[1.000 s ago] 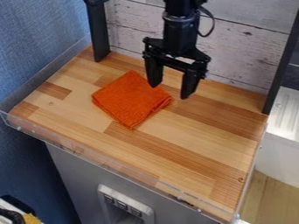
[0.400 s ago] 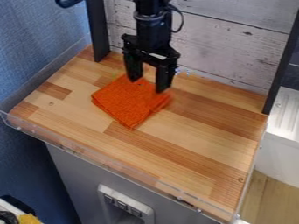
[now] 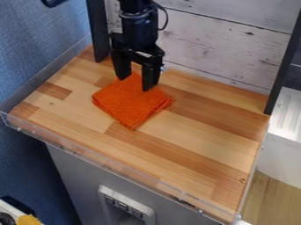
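Observation:
The black gripper hangs at the upper left of the work surface, its two fingers apart with a strip of orange between them. Directly below and partly behind it is a folded orange cloth, lying flat with one corner toward the front. The fingertips overlap the cloth's back part in the view; whether they touch it I cannot tell. The cloth's back corner is partly hidden by the gripper.
The wooden surface has a low clear rail along its front edge. A whitewashed plank wall stands behind, between a black post at left and another at right.
The gripper has moved left, from the right of the cloth's back corner to above the cloth's back part. The cloth lies where it was.

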Robot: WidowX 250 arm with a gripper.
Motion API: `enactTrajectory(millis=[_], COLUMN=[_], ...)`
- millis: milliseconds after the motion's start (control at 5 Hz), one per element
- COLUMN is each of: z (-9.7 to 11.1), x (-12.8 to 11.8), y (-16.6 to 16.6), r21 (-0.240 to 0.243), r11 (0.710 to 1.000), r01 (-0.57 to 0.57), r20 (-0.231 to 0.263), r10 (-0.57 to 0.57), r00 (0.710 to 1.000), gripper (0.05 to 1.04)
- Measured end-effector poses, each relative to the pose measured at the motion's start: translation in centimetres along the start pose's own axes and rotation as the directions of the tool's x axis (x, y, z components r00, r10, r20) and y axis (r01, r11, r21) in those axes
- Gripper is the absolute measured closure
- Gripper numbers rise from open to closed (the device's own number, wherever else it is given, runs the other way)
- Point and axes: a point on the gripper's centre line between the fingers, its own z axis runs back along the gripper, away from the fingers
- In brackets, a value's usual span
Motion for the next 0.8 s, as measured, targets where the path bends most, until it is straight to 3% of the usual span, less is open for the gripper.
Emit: enactTrajectory(millis=[400, 600, 800], z=[0.6, -0.1, -1.1], x=[0.1, 0.4, 0.8], y=[1.8, 2.2, 2.5], r21=[0.023, 0.023, 0.024], r11=[1.0, 1.0, 1.0], r01=[0.006, -0.002, -0.004], r20=[0.024, 0.019, 0.009], r10=[-0.007, 0.002, 0.004], r00=[1.0, 1.0, 1.0], gripper=[0.692, 0.915, 1.016])
